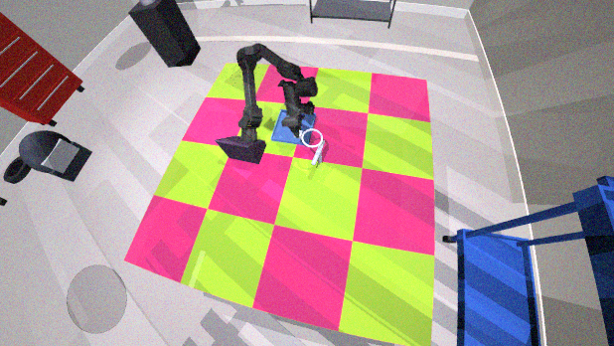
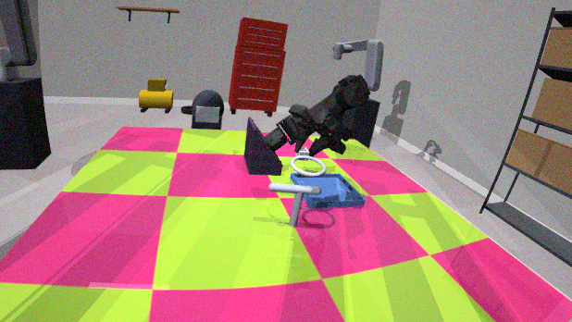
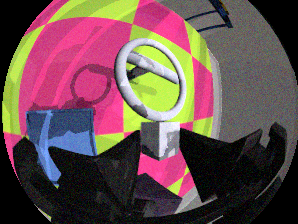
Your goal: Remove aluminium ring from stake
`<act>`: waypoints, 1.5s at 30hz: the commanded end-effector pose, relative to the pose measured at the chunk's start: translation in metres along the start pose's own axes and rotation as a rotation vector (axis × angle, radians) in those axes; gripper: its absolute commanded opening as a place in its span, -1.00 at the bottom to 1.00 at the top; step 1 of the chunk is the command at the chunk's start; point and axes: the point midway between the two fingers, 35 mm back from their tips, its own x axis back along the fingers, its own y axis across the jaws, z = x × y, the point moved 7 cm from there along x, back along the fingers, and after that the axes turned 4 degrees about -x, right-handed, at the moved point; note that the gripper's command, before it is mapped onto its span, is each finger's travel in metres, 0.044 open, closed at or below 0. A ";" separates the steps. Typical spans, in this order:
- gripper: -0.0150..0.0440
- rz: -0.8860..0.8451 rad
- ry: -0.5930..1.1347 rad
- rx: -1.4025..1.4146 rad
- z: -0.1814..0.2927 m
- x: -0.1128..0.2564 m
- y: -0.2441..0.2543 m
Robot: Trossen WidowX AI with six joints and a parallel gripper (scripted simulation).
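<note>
Your pincer [image 1: 299,133] [image 2: 305,150] [image 3: 158,133] is standing partly open, clamping the small block-shaped tab [image 2: 304,153] [image 3: 160,140] between its fingers. The ring [image 1: 302,139] [image 2: 294,168] [image 3: 120,75] is hanging in the air, off the post [image 1: 317,153] [image 2: 296,210] [image 3: 152,66], its round loop extending away from the pincer's tips.

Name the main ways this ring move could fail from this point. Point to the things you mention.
The claw [image 1: 298,133] [image 2: 305,150] [image 3: 158,133] grips the ring [image 1: 304,143] [image 2: 308,174] [image 3: 181,82] only by its tab [image 2: 303,153] [image 3: 160,140], so the ring might swivel or slip.

In the top view it overlaps the rim of the blue tray [image 1: 284,141] [image 2: 336,204] [image 3: 75,142]; released there, it could land tilted across the wall.
</note>
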 end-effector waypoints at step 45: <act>-0.49 0.067 -0.015 -0.119 0.112 0.036 0.182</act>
